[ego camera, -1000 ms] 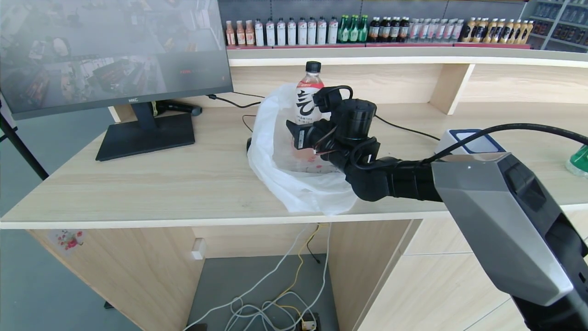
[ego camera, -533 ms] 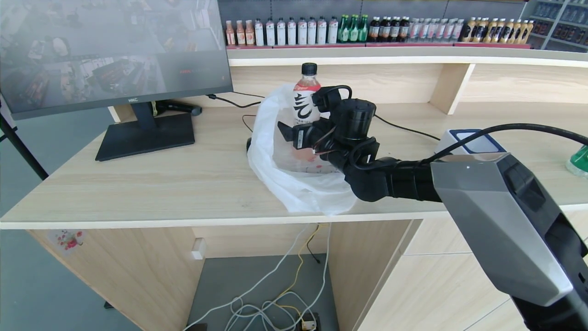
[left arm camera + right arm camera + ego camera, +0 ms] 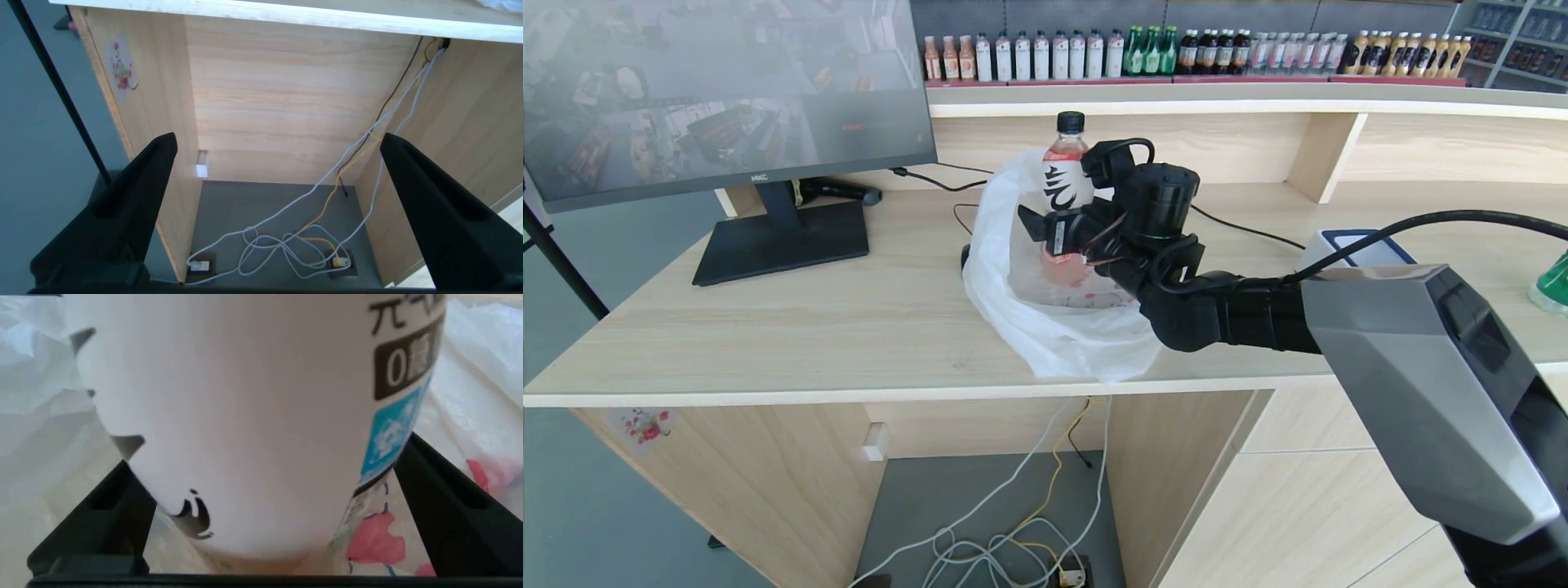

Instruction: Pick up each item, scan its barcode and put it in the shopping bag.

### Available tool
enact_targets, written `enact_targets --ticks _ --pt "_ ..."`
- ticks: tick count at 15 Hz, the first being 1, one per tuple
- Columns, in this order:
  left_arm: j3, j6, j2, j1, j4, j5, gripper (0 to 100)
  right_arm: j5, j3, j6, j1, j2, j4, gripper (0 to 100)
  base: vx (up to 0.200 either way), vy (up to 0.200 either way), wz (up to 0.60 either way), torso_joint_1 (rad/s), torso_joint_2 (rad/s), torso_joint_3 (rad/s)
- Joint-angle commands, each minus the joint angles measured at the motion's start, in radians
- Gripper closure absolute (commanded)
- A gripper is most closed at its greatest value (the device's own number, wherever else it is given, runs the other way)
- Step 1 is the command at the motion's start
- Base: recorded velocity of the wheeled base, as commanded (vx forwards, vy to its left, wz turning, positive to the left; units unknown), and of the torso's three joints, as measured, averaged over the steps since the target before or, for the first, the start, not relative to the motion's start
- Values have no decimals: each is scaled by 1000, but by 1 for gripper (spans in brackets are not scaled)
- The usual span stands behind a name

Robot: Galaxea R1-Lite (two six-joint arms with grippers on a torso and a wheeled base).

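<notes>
A pink drink bottle [image 3: 1067, 175] with a black cap and white label stands upright in the open mouth of the white plastic shopping bag [image 3: 1045, 327] on the wooden counter [image 3: 849, 310]. My right gripper [image 3: 1058, 235] is open around the bottle's lower half, coming in from the right. In the right wrist view the bottle [image 3: 270, 416] sits close between the two black fingers [image 3: 98, 514], with the bag [image 3: 49, 441] behind it. My left gripper [image 3: 278, 171] hangs open below the counter's edge with nothing between its fingers.
A monitor [image 3: 719, 90] stands at the counter's left with a dark handheld device [image 3: 837, 192] behind it. A white barcode scanner [image 3: 1356, 249] and a green item [image 3: 1553, 286] lie at the right. Shelved bottles [image 3: 1192, 53] line the back. Cables [image 3: 310, 237] hang under the counter.
My right gripper has opened around the bottle and then lifted a little. The bag has hardly moved.
</notes>
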Motion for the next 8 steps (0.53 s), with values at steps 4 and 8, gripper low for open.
enact_targets --ticks 4,8 --pt "0 -1 0 0 0 0 0 0 0 -17 10 -44 1 0 0 0 0 0 0 0" --pt "0 -1 0 0 0 0 0 0 0 -32 18 -70 3 0 0 0 0 0 0 0"
